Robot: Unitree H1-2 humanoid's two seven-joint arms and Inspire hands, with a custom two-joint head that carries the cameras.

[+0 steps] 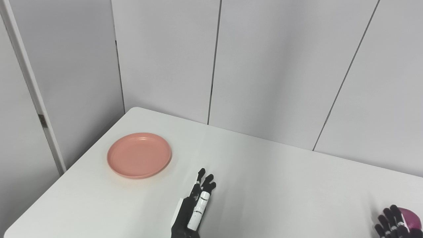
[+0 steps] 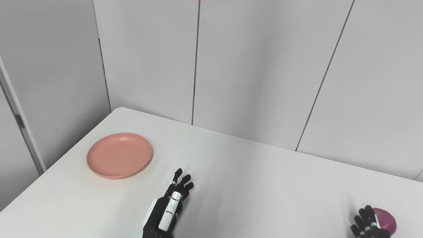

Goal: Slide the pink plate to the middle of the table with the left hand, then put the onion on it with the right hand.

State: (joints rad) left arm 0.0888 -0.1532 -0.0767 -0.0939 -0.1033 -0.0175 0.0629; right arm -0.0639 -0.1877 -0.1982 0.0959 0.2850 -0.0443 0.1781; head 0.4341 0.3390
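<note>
A round pink plate (image 1: 139, 155) lies empty near the table's far left corner. My left hand (image 1: 195, 206) is raised over the table's front middle, to the right of the plate and apart from it, fingers straight and open with nothing in them. At the bottom right a purple onion (image 2: 385, 220) rests on the table. My right hand (image 2: 367, 225) sits just left of the onion, fingers spread and open, mostly cut off by the picture's edge; whether it touches the onion I cannot tell.
The white table (image 1: 281, 185) runs back to grey wall panels (image 1: 271, 66). Its left edge (image 1: 92, 142) passes close beside the plate, with a white post (image 1: 33, 96) beyond it.
</note>
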